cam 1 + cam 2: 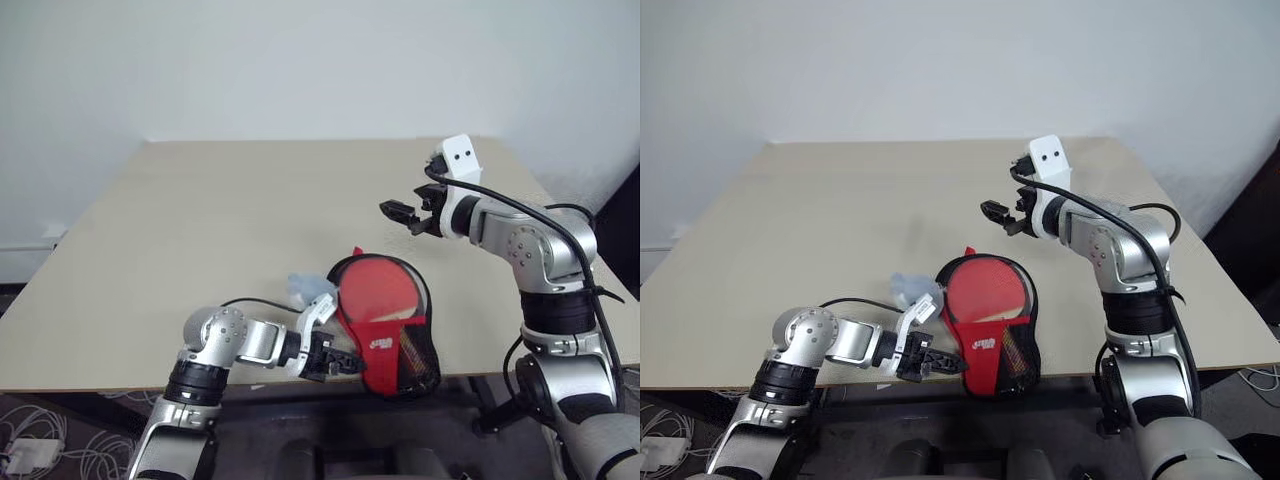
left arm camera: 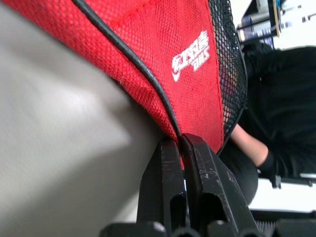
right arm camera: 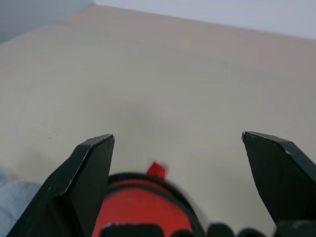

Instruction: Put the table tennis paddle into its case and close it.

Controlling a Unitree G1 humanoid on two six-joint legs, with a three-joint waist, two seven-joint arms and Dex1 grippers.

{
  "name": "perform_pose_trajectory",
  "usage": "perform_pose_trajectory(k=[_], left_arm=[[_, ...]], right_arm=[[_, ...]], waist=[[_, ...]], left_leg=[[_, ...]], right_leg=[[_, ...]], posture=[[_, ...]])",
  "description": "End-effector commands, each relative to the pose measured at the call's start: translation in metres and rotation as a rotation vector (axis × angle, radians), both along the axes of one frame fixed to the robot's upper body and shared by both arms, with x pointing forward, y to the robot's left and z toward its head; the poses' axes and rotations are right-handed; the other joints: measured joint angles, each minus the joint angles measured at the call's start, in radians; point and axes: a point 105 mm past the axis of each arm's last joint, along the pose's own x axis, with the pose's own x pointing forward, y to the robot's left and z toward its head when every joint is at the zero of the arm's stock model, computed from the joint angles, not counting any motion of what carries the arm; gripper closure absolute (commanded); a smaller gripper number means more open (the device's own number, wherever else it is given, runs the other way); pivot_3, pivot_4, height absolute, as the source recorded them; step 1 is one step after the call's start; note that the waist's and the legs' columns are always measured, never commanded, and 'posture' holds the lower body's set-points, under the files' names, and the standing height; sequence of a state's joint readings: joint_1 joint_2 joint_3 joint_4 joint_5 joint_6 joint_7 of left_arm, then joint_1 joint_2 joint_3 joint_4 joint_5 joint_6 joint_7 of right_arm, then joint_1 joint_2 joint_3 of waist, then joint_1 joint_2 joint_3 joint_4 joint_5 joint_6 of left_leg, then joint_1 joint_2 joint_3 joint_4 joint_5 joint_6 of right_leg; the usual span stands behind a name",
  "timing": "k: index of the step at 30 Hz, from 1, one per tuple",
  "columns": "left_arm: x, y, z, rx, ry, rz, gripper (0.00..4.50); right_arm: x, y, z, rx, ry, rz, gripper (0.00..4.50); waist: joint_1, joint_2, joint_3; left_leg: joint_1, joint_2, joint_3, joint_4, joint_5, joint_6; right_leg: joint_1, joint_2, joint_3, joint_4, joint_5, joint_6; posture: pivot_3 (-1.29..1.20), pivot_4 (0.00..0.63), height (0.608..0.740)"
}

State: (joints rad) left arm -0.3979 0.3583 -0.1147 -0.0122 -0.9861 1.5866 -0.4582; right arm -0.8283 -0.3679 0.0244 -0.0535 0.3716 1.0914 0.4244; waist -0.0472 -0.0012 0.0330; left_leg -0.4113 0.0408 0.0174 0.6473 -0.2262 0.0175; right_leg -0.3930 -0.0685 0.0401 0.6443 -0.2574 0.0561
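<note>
While pinched by left tool, case.

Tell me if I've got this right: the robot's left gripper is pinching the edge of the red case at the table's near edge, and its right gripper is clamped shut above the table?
Not quite. The right gripper is wide open, as the right wrist view shows. The left gripper does pinch the red case at the near edge of the table.

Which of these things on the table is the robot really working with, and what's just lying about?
In use:
- case, pinched at its edge by the shut left tool
- table tennis paddle, inside the case
- right tool, open above the table

Lying about:
- pale plastic bag
</note>
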Motion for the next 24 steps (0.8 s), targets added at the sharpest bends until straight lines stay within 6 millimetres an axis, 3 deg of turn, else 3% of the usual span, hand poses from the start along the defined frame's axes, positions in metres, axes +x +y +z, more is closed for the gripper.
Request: perform_pose_trajectory(k=[1,7,11,18,24], left_arm=[[-0.021,-0.009,0.012,-0.069,0.019,-0.109,4.47],[-0.035,-0.003,0.011,-0.065,0.043,-0.138,4.47],[-0.041,0.0,0.004,-0.038,0.067,-0.125,4.47],[-0.032,-0.005,0.008,-0.056,0.033,-0.068,4.47],[-0.006,-0.003,0.025,-0.106,-0.035,0.018,2.52]], right_arm=[[0.001,0.008,0.016,0.0,-0.062,0.028,0.0],[-0.001,0.03,0.015,0.006,-0.061,0.088,0.0],[0.0,0.034,0.013,0.014,-0.05,0.092,0.0],[-0.001,0.043,0.006,0.033,-0.029,0.097,0.0],[0.0,0.046,0.005,0.061,-0.012,0.093,0.0]], waist=[[0.0,0.0,0.0],[-0.001,0.0,0.0],[0.0,0.0,0.0],[0.001,0.0,0.0],[0.0,0.0,0.0]], left_leg=[[0.0,0.0,0.0,0.0,0.0,0.0],[0.0,0.0,0.0,0.0,0.0,0.0],[0.0,0.0,0.0,0.0,0.0,0.0],[0.0,0.0,0.0,0.0,0.0,0.0],[0.0,0.0,0.0,0.001,0.0,0.0]], right_leg=[[0.0,0.0,0.0,0.0,0.0,0.0],[-0.001,0.0,0.0,0.0,0.0,0.0],[0.0,0.0,0.0,0.0,0.0,0.0],[0.0,0.0,0.0,0.0,0.0,0.0],[0.0,0.0,0.0,0.0,0.0,0.0]], posture=[[0.0,0.0,0.74],[0.0,0.0,0.74],[0.0,0.0,0.74],[0.0,0.0,0.74],[0.0,0.0,0.74]])
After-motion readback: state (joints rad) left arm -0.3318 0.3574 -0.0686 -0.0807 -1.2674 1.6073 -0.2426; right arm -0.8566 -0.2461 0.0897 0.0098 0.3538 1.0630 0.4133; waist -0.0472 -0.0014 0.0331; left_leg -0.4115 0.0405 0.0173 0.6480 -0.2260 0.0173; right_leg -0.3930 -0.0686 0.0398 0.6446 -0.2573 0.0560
